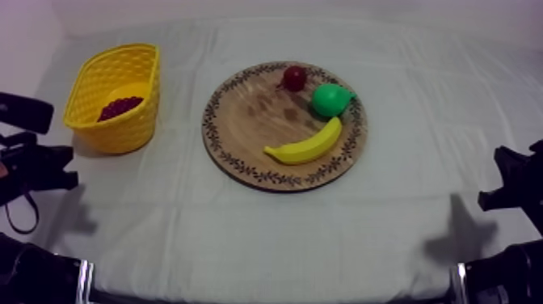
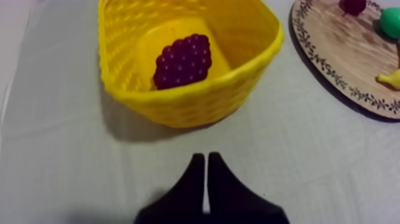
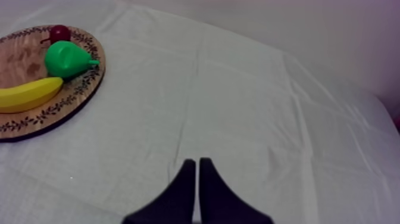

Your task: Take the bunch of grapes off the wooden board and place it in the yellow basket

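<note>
My left gripper [image 2: 206,179] is shut tight into a thin black point. It holds nothing. It hangs low over the bare tabletop [image 2: 309,161], close to the yellow basket [image 2: 196,110] but not touching it. The basket stands right ahead of it, with its open side up. The bunch of grapes [image 2: 183,59] lies down inside the basket, on its bottom. The grapes are dark purple-red and nothing else is in there with them.

The basket is on the left side of the tabletop. The round wooden board [image 1: 250,121] lies beside it, near the middle, with a gap of cloth between them.

My right gripper [image 3: 197,179] is shut into a thin point too, and it is empty. It hangs over bare cloth, well away from the board.

Three toy fruits are on the board. The banana [image 1: 305,147] lies flat near the front rim. The green pear [image 1: 331,99] is just behind one end of the banana. The small red fruit [image 1: 294,78] sits near the back rim, close to the pear.
</note>
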Tool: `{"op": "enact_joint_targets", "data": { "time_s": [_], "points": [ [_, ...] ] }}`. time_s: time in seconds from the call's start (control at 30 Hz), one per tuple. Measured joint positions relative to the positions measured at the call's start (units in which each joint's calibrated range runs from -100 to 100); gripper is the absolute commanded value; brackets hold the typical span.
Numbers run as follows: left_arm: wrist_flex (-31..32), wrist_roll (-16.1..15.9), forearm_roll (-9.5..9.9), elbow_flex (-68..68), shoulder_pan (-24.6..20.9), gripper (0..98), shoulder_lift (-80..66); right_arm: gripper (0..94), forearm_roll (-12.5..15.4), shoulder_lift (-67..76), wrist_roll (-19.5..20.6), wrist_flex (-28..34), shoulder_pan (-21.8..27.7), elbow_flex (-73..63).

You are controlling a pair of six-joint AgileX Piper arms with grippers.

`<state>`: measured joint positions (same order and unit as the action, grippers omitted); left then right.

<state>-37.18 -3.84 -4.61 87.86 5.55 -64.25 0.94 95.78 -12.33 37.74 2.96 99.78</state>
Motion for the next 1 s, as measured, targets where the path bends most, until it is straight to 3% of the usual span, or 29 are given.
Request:
{"op": "enact_joint_targets", "data": {
  "time_s": [0.23, 0.6, 1.0],
  "points": [
    [0.32, 0.36, 0.19, 6.99, -0.49, 0.0, -11.20, 0.3, 0.00, 0.00, 0.00, -0.12, 0.00, 0.00],
    [0.63, 4.26, 5.48, 10.22, 0.00, 0.0, -22.35, 0.3, 0.00, 0.00, 0.00, -0.03, 0.00, 0.00],
    [0.23, 5.45, 6.19, 10.53, -0.45, 0.0, -34.59, 0.3, 0.00, 0.00, 0.00, -0.03, 0.00, 0.00]
  ]
}}
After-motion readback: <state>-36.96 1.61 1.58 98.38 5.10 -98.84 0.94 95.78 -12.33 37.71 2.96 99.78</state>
